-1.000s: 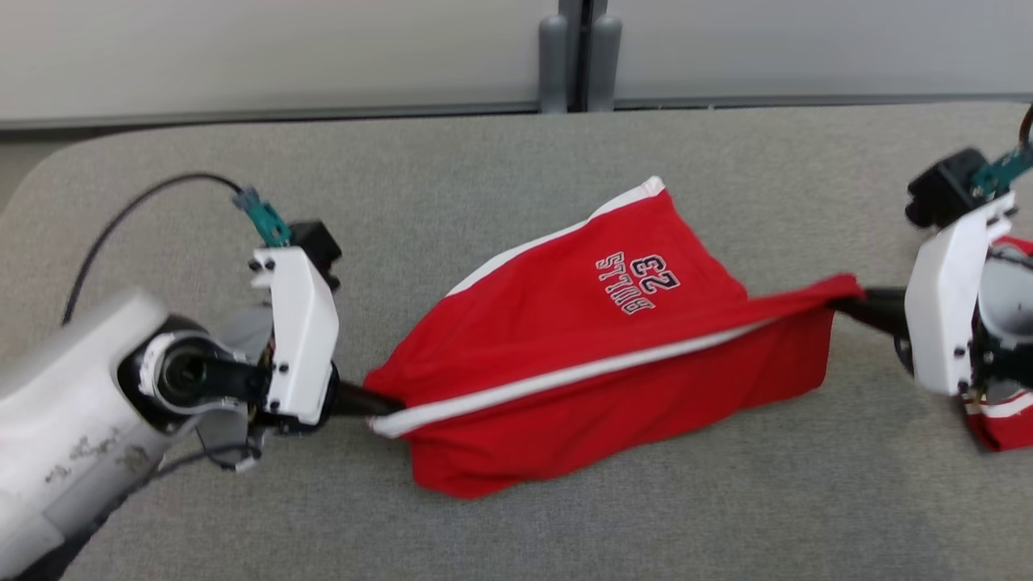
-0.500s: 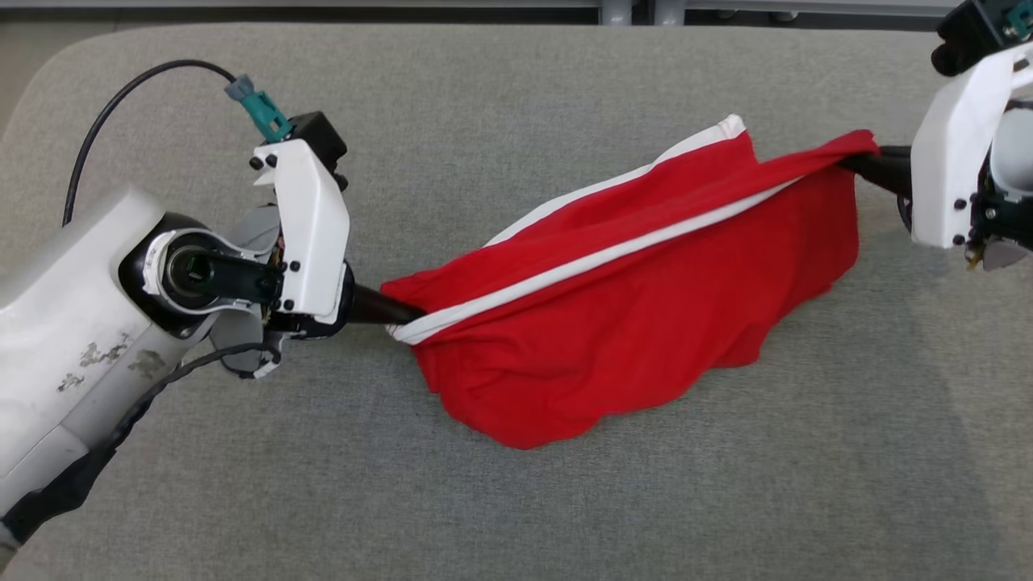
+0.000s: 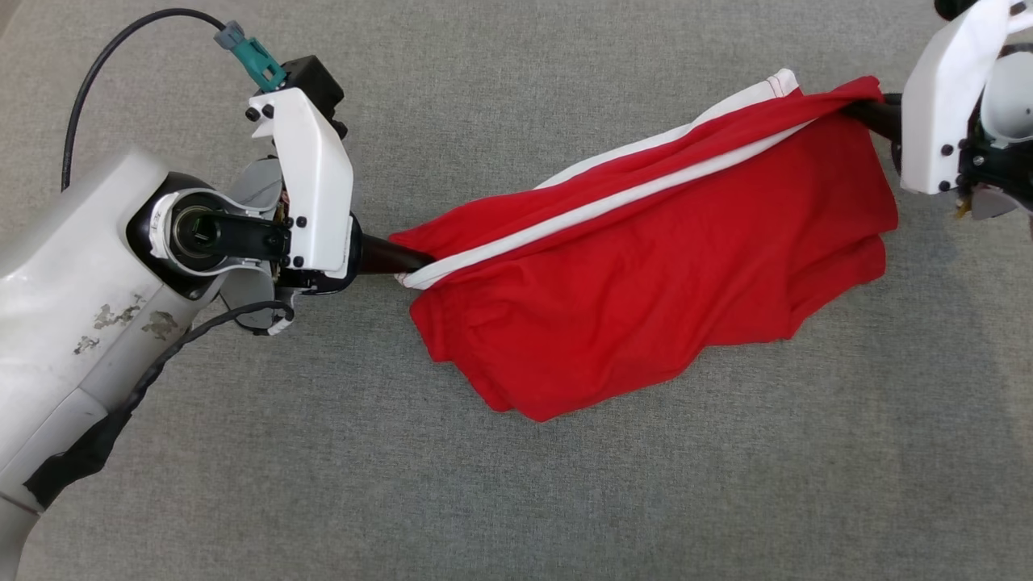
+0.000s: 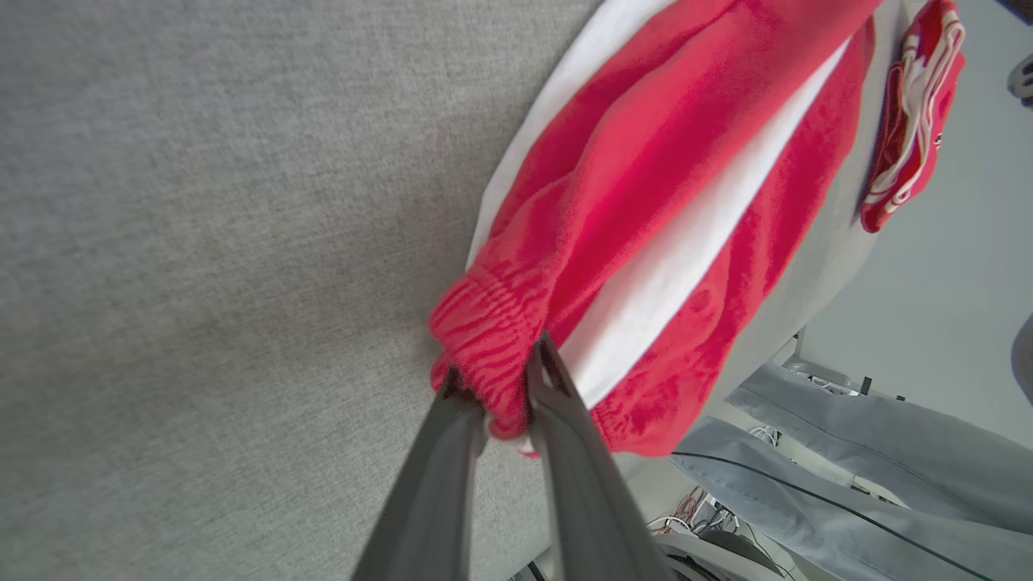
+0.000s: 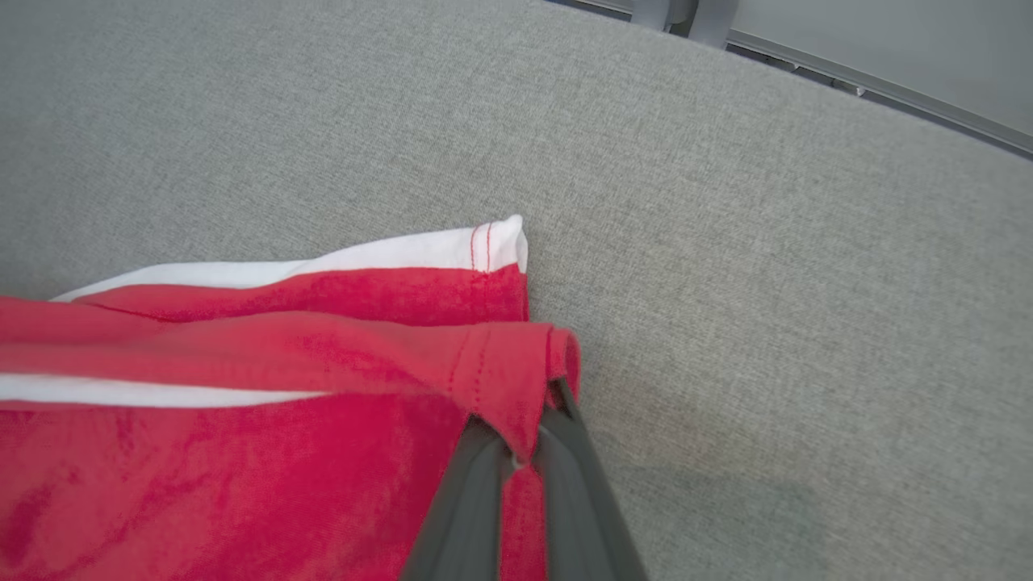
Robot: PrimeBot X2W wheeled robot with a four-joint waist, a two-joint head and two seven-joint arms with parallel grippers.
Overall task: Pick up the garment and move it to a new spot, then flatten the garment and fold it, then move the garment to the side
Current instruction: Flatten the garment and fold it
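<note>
Left claw [image 4: 496, 387] pinching garment [image 3: 646, 290] waistband; right claw [image 5: 524, 424] pinching its hem; middle sagging onto grey surface [image 3: 516, 500].

A lab: grey padded table [image 3: 565, 500], loose cables [image 4: 696, 512] below.

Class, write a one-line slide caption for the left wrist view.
Left gripper pinches the red garment by its elastic hem over the grey table.

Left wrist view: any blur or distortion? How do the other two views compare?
Left wrist view: garment slightly soft, near fingers blurred, table edge bowed by the wide lens. Right wrist view: hem stitching crisp, fingers at the bottom soft. Head view: sharp, even light, no glare, faint shadow under the garment's lower edge.
</note>
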